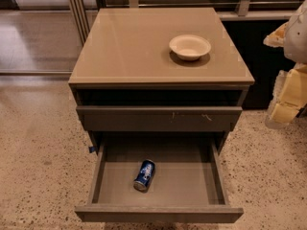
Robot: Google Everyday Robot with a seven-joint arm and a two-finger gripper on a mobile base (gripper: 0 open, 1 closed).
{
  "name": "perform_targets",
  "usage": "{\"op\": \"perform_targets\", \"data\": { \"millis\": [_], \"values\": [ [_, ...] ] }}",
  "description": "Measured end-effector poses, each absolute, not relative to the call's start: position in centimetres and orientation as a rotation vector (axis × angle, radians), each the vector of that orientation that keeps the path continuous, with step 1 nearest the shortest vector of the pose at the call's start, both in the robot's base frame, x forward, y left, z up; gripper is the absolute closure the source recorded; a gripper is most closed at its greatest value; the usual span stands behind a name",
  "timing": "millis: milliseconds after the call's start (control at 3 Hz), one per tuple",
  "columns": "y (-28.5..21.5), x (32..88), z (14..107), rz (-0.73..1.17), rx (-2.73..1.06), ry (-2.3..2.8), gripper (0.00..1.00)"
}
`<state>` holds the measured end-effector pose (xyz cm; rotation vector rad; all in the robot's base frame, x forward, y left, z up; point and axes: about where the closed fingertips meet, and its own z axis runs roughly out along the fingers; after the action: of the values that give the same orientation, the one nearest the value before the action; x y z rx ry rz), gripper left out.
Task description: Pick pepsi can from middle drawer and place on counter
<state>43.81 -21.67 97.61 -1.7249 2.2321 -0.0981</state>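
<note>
The pepsi can [144, 175] lies on its side in the open middle drawer [105, 176], left of the drawer's middle, one silver end toward the front. The drawer is pulled far out of the grey-brown cabinet, and its inside is plain grey. The counter [129, 47] is the glossy tan top of the cabinet. My gripper [287, 97] shows at the right edge of the camera view as pale yellowish-white parts, beside the cabinet well above counter height. It is well to the right of and above the can and touches nothing.
A cream bowl [190, 46] stands on the right side of the counter. A shut drawer front with pale scratch marks [158, 117] sits above the open drawer. Speckled terrazzo floor [38, 166] surrounds the cabinet. Dark furniture stands behind at the right.
</note>
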Motion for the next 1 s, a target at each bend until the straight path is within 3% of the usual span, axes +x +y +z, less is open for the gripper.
{"op": "perform_targets", "data": {
  "millis": [667, 1000],
  "values": [
    [-21.3, 44.0, 97.2, -0.073, -1.684, 2.22, 0.0],
    [-20.0, 43.2, 94.2, 0.065, -1.509, 2.257, 0.0]
  ]
}}
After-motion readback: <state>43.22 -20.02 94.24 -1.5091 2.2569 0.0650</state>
